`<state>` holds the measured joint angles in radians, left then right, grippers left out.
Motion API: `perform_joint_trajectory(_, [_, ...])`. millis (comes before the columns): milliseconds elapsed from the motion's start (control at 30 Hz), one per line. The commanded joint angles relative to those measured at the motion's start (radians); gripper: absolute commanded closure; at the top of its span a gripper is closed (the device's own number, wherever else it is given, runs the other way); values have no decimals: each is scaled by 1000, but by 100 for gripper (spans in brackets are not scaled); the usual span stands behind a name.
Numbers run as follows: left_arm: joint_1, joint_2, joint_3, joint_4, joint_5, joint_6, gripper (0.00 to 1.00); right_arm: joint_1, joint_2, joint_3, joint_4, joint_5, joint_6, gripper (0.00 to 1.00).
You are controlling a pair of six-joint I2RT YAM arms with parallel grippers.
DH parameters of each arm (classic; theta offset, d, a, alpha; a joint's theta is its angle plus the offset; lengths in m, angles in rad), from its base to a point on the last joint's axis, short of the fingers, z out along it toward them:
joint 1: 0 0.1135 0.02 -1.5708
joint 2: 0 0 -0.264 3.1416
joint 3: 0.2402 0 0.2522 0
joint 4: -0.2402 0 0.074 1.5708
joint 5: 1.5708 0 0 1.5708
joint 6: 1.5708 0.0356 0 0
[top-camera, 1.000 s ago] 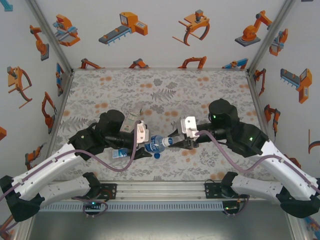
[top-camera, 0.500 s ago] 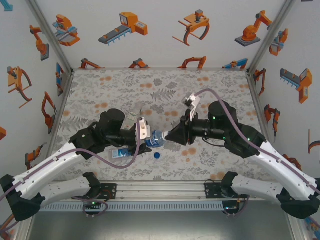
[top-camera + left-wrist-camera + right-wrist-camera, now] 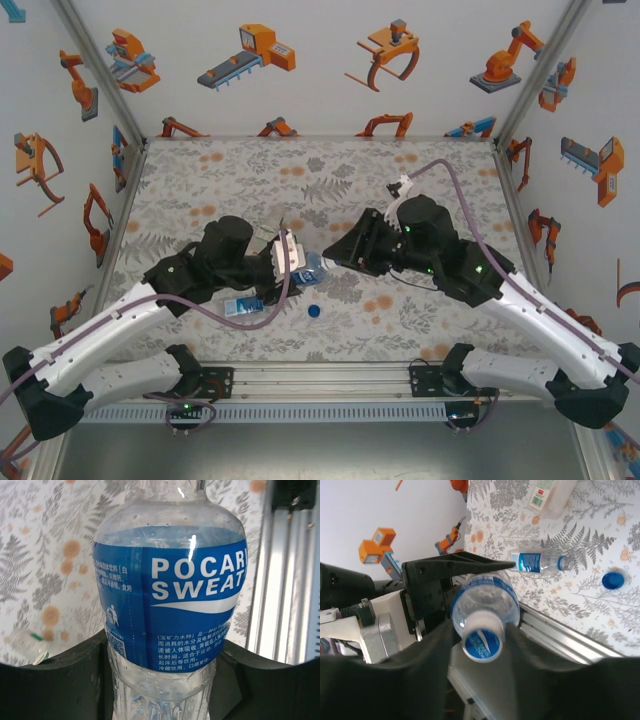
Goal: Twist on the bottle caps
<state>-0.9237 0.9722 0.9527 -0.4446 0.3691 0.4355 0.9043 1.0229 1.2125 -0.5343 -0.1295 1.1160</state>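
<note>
A clear bottle [image 3: 170, 595] with a blue label is held tilted, neck up, over the table, my left gripper [image 3: 165, 680] shut on its lower body. A white cap with a blue top [image 3: 482, 644] sits on its neck. My right gripper [image 3: 485, 640] faces that cap end-on, its blurred fingers standing a little apart on either side of it. From above, the left gripper [image 3: 296, 262] and the right gripper [image 3: 330, 256] meet at the bottle [image 3: 311, 268]. A loose blue cap [image 3: 314, 311] lies on the table just in front.
A second blue-labelled bottle [image 3: 540, 561] lies on its side under the left arm, near the loose cap [image 3: 612, 580]. A bottle with a white-and-green label [image 3: 551, 492] lies further back. The aluminium rail [image 3: 320, 380] runs along the near table edge.
The right gripper has let go of the cap on the held bottle and its wrist has rolled round. Both arms have shifted slightly away from the front edge. The left grip is unchanged.
</note>
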Motion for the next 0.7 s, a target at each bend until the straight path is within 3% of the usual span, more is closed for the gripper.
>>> perform_joint_trajectory(0, [-13, -17, 14, 35, 94, 13, 100, 2, -18, 75, 69, -7, -253, 47])
perform_joint_trajectory(200, [-14, -35, 16, 13, 128, 13, 100, 2, -96, 68, 160, -153, -787, 44])
perform_joint_trajectory(400, [-13, -37, 39, -27, 197, 20, 100, 2, -94, 82, 113, -496, -1281, 44])
perform_joint_trajectory(533, [-14, -36, 49, -42, 226, 17, 100, 2, -79, 82, 29, -614, -1500, 44])
perform_joint_trajectory(667, [-14, -37, 50, -43, 236, 13, 100, 2, -81, 59, 13, -594, -1572, 50])
